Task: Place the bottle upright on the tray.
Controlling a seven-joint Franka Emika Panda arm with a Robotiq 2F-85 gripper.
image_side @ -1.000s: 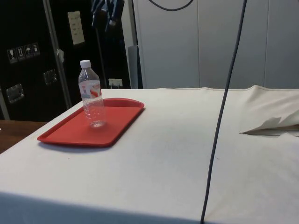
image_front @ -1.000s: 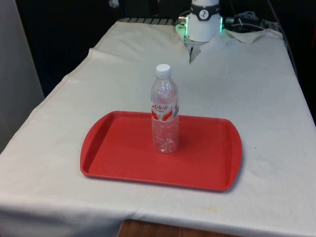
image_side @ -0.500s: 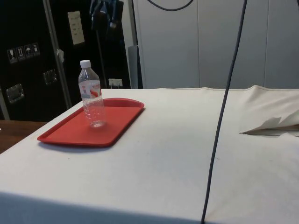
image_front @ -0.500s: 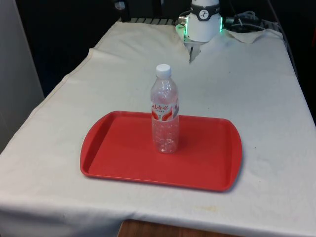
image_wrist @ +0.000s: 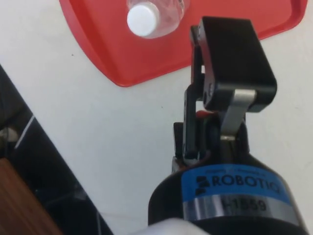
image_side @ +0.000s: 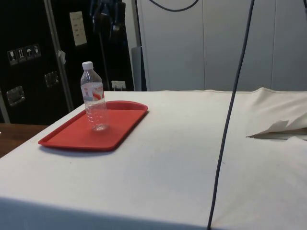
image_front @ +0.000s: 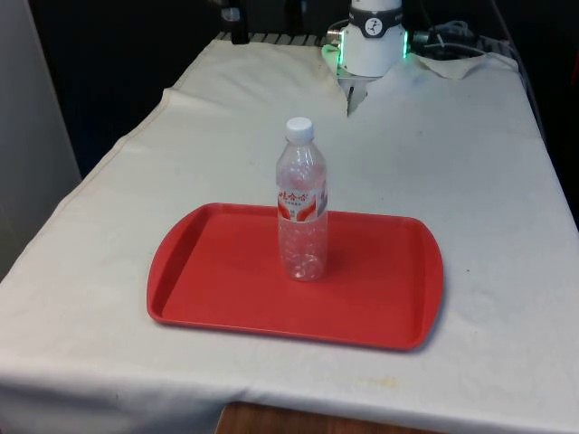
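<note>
A clear plastic bottle [image_front: 301, 212] with a white cap and a red-and-white label stands upright near the middle of the red tray [image_front: 208, 280]. From the side, the bottle [image_side: 94, 98] stands on the tray [image_side: 67, 139] with nothing touching it. My gripper [image_side: 106, 13] hangs high above the tray's far end, well clear of the bottle, and its dark tip [image_front: 232, 9] shows at the front view's upper edge. In the wrist view the gripper [image_wrist: 210, 44] is far above the bottle's cap [image_wrist: 143, 20] and the tray's rim [image_wrist: 122, 73].
The tray lies near the table's front edge on the white cloth [image_front: 452, 163]. A black cable [image_side: 230, 110] hangs down across the side view. A fold in the cloth [image_side: 278, 128] rises at that view's right. The robot's base [image_front: 374, 41] stands at the far end.
The gripper's tip has drifted slightly toward the front view's right along the upper edge. Bottle and tray have not moved.
</note>
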